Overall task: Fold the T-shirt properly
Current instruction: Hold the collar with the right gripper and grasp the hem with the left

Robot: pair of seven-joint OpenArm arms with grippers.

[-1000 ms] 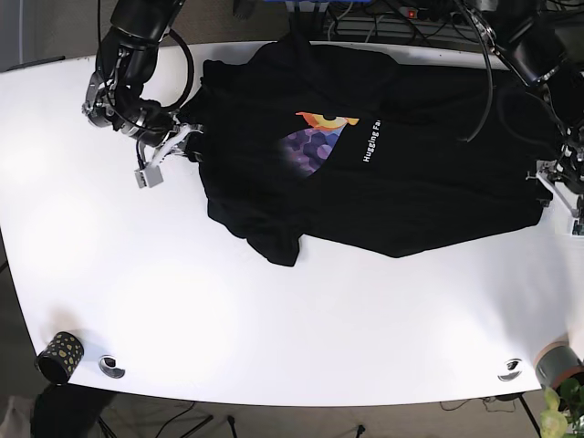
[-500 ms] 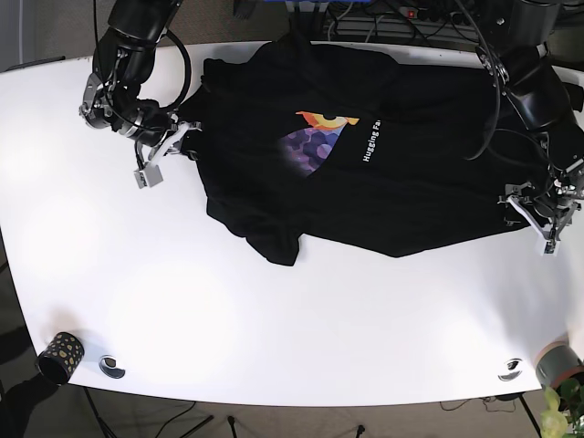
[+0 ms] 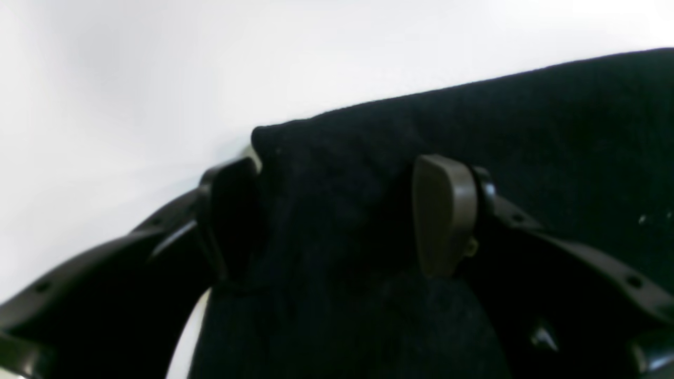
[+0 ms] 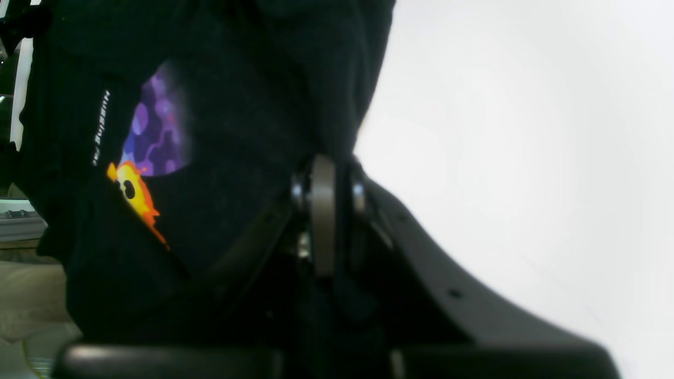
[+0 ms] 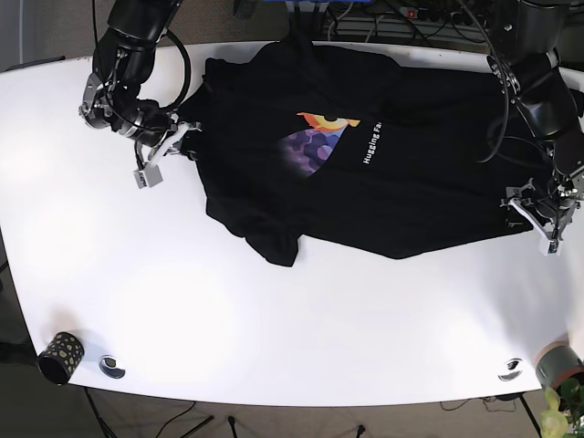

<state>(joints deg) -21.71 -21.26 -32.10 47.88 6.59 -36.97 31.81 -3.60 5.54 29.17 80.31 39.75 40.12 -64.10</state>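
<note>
The rumpled black cotton T-shirt (image 5: 365,155) bore a purple honeycomb patch, an orange-and-yellow flame figure and small white lettering. The glossy white tabletop (image 5: 274,319) lay plain. My left gripper's fingers (image 3: 442,210) were dull grey-brown.

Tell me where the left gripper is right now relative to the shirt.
In the base view the left gripper sits at the table's right side, on the black T-shirt's lower right corner; its wrist view shows the open fingers straddling that fabric edge.
</note>
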